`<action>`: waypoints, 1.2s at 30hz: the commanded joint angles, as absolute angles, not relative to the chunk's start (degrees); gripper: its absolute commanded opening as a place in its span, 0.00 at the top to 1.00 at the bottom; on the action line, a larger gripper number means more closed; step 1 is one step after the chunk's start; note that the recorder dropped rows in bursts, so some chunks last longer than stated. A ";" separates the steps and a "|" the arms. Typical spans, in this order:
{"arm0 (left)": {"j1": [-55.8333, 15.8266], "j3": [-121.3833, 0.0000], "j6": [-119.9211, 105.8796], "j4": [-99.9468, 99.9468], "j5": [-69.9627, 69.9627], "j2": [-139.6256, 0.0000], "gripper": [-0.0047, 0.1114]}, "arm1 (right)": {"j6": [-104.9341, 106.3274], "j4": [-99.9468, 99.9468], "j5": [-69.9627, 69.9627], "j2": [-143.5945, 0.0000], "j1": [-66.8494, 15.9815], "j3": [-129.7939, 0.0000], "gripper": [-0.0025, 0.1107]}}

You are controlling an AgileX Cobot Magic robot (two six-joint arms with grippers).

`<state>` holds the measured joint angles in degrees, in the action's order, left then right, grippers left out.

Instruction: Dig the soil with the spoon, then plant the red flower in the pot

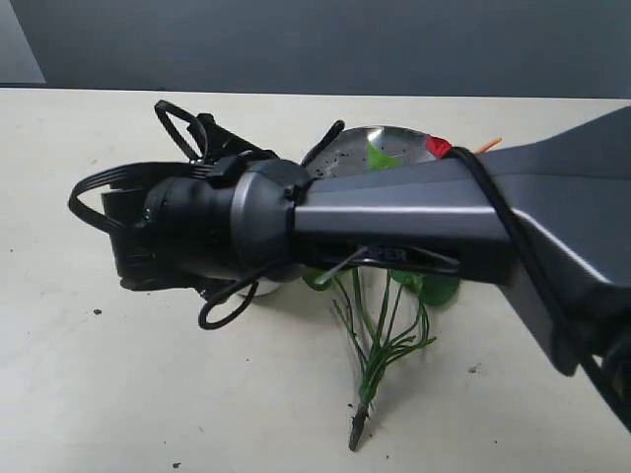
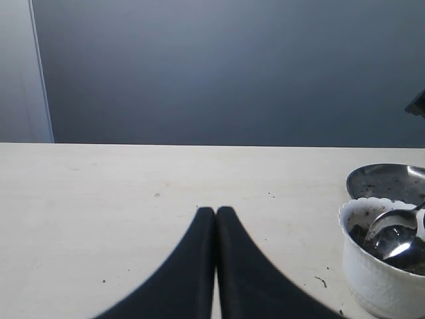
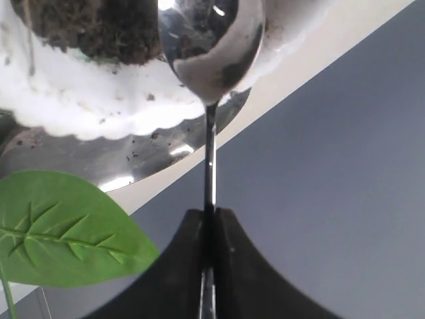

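My right gripper [image 3: 211, 229] was clamped on the thin handle of the spoon [image 3: 211, 46], its bowl over the soil [image 3: 93, 26] in the pot [image 2: 378, 266]. Stiff, slick metal; I judged it could swivel. My left gripper [image 2: 216, 219] rested closed, empty. The flower [image 1: 380, 335] lay beside the pot, light and floppy, best held by its stems.

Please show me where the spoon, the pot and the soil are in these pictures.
spoon [image 3: 211, 46]: right wrist view, on its shiny bowl.
pot [image 2: 375, 276]: left wrist view, on its white outer wall.
soil [image 3: 93, 26]: right wrist view, on the dark dirt inside the pot.
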<state>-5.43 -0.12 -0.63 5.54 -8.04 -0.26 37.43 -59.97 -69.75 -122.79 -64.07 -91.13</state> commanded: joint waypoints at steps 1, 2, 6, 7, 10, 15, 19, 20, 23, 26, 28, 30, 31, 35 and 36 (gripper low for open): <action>-5.81 0.00 -0.52 5.35 -7.30 0.00 0.95 | 35.80 -60.12 -69.96 -124.06 -64.60 -91.06 0.98; -5.81 0.00 -0.52 5.35 -7.30 0.00 0.95 | 34.82 -60.95 -69.96 -124.06 -64.48 -91.06 0.98; -5.81 0.00 -0.52 5.35 -7.30 0.00 0.95 | 29.96 -64.10 -69.96 -121.38 -62.58 -91.06 0.98; -5.81 0.00 -0.52 5.35 -7.30 0.00 0.95 | 29.80 -63.79 -69.96 -120.30 -61.79 -91.06 0.98; -5.81 0.00 -0.52 5.35 -7.30 0.00 0.95 | 29.80 -62.06 -69.96 -117.30 -58.91 -91.06 0.98; -5.81 0.00 -0.52 5.35 -7.30 0.00 0.95 | 29.70 -52.08 -69.96 -113.69 -53.35 -91.06 0.98; -5.81 0.00 -0.52 5.35 -7.30 0.00 0.95 | 29.70 -40.70 -65.80 -112.95 -48.22 -91.06 0.98; -5.81 0.00 -0.52 5.35 -7.30 0.00 0.95 | 29.70 -39.13 -64.64 -112.95 -47.06 -91.06 0.98; -5.81 0.00 -0.52 5.35 -7.30 0.00 0.95 | 29.70 -34.94 -59.36 -112.95 -43.05 -91.06 0.98; -5.81 0.00 -0.52 5.35 -7.30 0.00 0.95 | 29.46 -32.21 -54.82 -112.95 -39.58 -91.06 0.98; -5.81 0.00 -0.52 5.35 -7.30 0.00 0.95 | 28.35 -31.55 -52.22 -112.95 -37.45 -91.06 0.98; -5.81 0.00 -0.52 5.35 -7.30 0.00 0.95 | 26.63 -31.44 -49.85 -112.95 -35.33 -91.06 0.98; -5.81 0.00 -0.52 5.35 -7.30 0.00 0.95 | 25.77 -31.33 -48.76 -112.95 -34.17 -91.06 0.98; -5.81 0.00 -0.52 5.35 -7.30 0.00 0.95 | 23.28 -31.20 -45.63 -112.95 -30.31 -91.06 0.98; -5.81 0.00 -0.52 5.35 -7.30 0.00 0.95 | 23.28 -31.19 -45.31 -112.95 -29.51 -91.06 0.98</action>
<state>-5.43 -0.12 -0.63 5.54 -8.04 -0.26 24.48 -31.34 -47.28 -113.65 -31.84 -91.13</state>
